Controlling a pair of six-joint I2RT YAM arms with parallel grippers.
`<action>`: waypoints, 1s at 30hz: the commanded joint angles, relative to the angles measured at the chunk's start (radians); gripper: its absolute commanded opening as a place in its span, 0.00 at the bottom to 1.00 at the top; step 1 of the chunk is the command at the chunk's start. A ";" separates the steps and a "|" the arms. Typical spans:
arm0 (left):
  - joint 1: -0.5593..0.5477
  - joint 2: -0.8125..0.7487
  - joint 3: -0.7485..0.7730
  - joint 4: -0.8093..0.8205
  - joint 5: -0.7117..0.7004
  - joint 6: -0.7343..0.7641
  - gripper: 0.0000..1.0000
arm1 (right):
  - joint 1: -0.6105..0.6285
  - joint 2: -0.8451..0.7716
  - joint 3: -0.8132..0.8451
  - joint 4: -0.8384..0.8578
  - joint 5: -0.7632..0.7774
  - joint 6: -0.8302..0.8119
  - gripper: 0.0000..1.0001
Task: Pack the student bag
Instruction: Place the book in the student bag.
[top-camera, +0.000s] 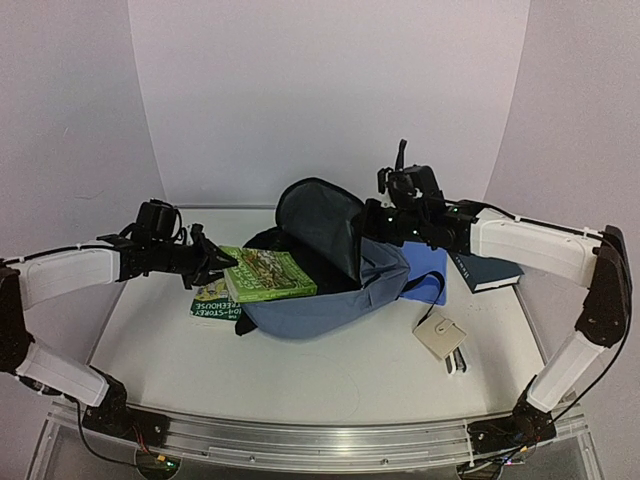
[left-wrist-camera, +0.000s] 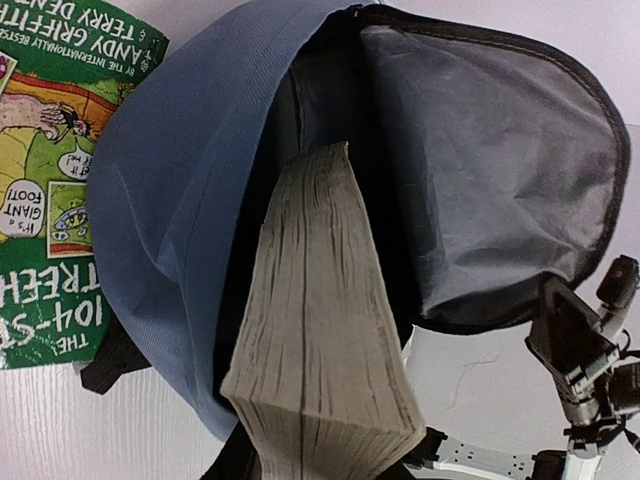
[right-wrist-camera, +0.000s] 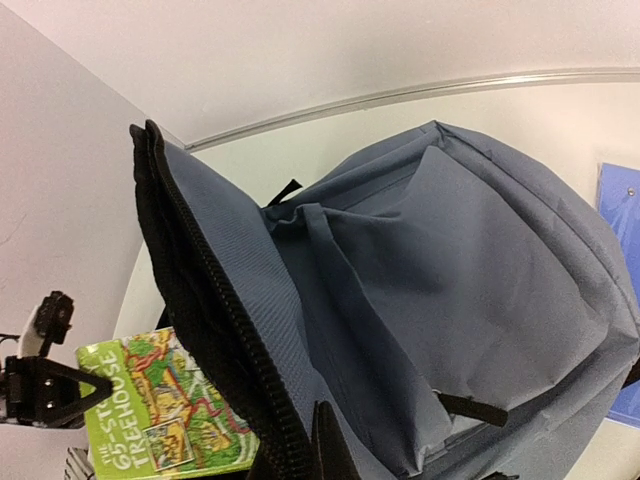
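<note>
The bag (top-camera: 330, 305) lies at the middle of the table (top-camera: 300, 375), its mouth open toward the left. The right claw (top-camera: 368, 218) is clamped on the bag's dark-lined flap (top-camera: 320, 220), which stands raised above the bag. The left claw (top-camera: 222, 265) is closed on a green book (top-camera: 272, 275), whose far end sits at the bag's mouth. A second green book (top-camera: 208, 302) lies flat just left of the bag. A blue notebook (top-camera: 432, 270) touches the bag's right side.

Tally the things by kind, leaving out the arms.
Bags: 1 (bag)
Books: 3 (upper green book, lower green book, dark book)
Notebooks: 1 (blue notebook)
Small beige items: 1 (beige item)
Small black-and-white items: 1 (black-and-white item)
Total: 7
</note>
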 joint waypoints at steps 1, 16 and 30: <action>-0.014 0.086 0.076 0.237 -0.005 -0.019 0.00 | 0.038 -0.075 0.064 0.065 0.028 -0.013 0.00; -0.075 0.382 0.246 0.577 0.011 -0.075 0.00 | 0.098 -0.043 0.069 0.106 0.024 -0.001 0.00; -0.166 0.702 0.458 0.626 -0.055 0.005 0.00 | 0.112 0.006 0.064 0.143 -0.002 0.008 0.00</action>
